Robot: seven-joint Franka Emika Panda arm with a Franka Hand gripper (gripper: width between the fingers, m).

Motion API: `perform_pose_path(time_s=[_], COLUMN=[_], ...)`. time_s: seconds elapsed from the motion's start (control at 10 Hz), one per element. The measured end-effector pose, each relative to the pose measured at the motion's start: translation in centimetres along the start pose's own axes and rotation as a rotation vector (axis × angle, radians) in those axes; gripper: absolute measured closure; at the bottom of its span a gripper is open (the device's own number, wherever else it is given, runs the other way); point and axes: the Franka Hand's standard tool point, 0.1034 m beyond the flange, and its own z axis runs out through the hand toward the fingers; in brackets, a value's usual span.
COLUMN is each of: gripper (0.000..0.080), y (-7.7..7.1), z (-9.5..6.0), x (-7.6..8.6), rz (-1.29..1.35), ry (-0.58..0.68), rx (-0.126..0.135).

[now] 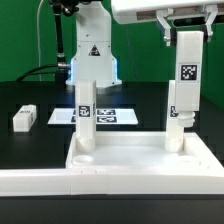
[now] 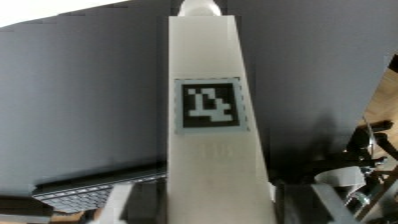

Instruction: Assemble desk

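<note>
Clamped on the upper end of one leg, the gripper (image 1: 183, 38) hung near the upper corner on the exterior view's right. Its dark fingers (image 1: 166, 33) pressed against the held leg (image 1: 187, 85), and its body was cut off by the frame edge. That leg stood upright with one tag facing the camera. Another leg behind it sat slightly offset and reached down to the corner of the desk top (image 1: 120, 168) on the exterior view's right. I could not tell whether that other leg's foot was seated in a socket.

The desk top lay flat on the black table (image 1: 30, 95), nearest the camera, with its front edge visible low in the picture. I counted two standing legs (image 1: 86, 125), the one behind the held leg and another upright at the corner on the exterior view's left and also showing a tag. One loose leg (image 1: 25, 117) lay on the table, well apart on that same side. That made four legs I was sure of and one top. The marker board (image 1: 112, 117) lay behind the left standing leg, which partly covered it. The robot base (image 1: 92, 55) rose behind that.

From the wrist view, the held leg (image 2: 210, 170) filled the middle of the picture. Its single tag (image 2: 210, 106) was sharp and its ends were blurred. The fingers did not show clearly there. A grey ribbed shape (image 2: 80, 195) beside the leg was too blurred to name. The clutter on the leg's other side was too dark and small to read.
</note>
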Motion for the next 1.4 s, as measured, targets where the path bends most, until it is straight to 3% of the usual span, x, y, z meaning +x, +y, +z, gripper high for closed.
perform_pose_path(time_s=[0.1, 0.3, 0.5, 0.6, 1.4], gripper=[0.0512, 0.0512, 0.0512, 0.0512, 0.0512], y=[0.1, 0.6, -0.5, -0.9, -1.6], z=[0.1, 2.3, 3.8, 3.9, 4.1], x=[-0.1, -2.4, -5.1, -5.5, -5.4], rz=[-0.001, -0.019, -0.030, -0.031, -0.035], ry=[-0.002, -0.033, -0.047, -0.050, -0.013], rx=[-0.002, -0.032, -0.040, -0.037, -0.026])
